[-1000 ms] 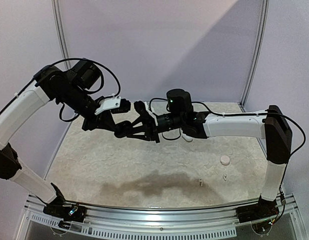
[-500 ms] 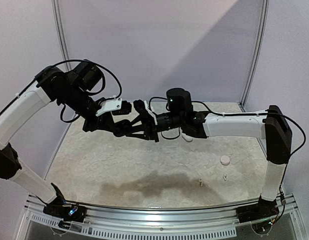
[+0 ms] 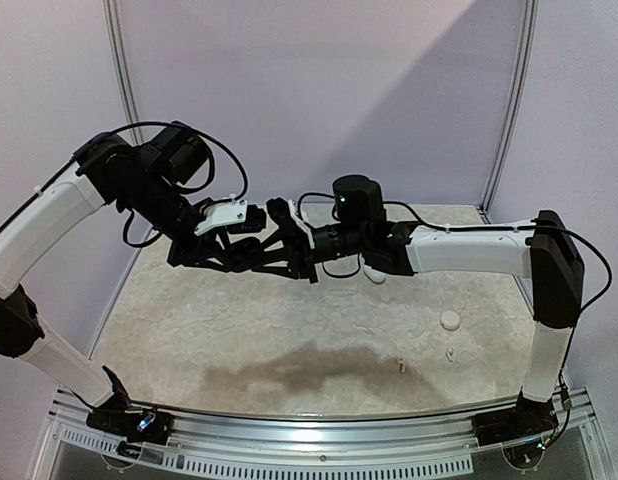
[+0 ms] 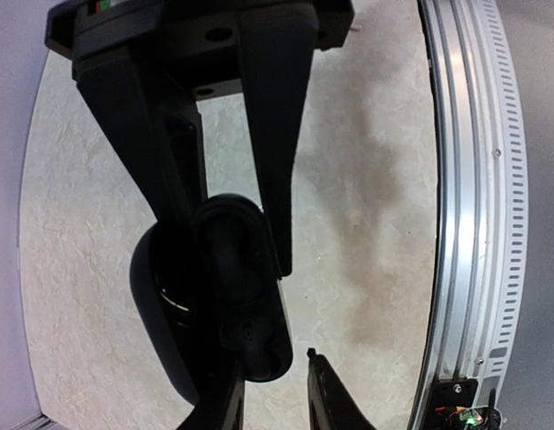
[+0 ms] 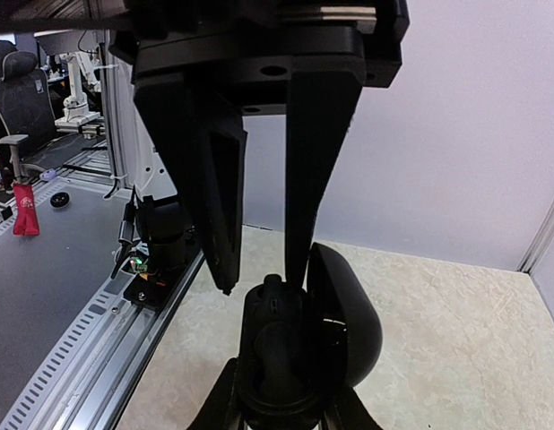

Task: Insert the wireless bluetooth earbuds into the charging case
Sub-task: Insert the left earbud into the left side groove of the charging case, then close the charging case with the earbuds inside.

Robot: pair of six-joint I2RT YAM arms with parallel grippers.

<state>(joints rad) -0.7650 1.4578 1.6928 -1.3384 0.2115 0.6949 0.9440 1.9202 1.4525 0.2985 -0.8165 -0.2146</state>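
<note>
- We see the table (image 3: 239,330), pale and mottled, with both arms raised above it and meeting over its far middle.
- Our right gripper is clamped on a black charging case (image 4: 228,296), held in the air with its lid hinged open; the right wrist view shows the same case (image 5: 299,354) from the other side.
- Our left gripper reaches in at the case's open mouth, its two fingers parted only narrowly. One tip seems to touch the case rim, but we cannot tell whether they pinch a bud; anything between them is lost against the black.
- A round white case (image 3: 450,320) lies on the table toward the right, well apart from the arms.
- Two white earbuds with short stems rest on the table near it: one (image 3: 400,365) in front, another (image 3: 450,354) just below the round case.
</note>
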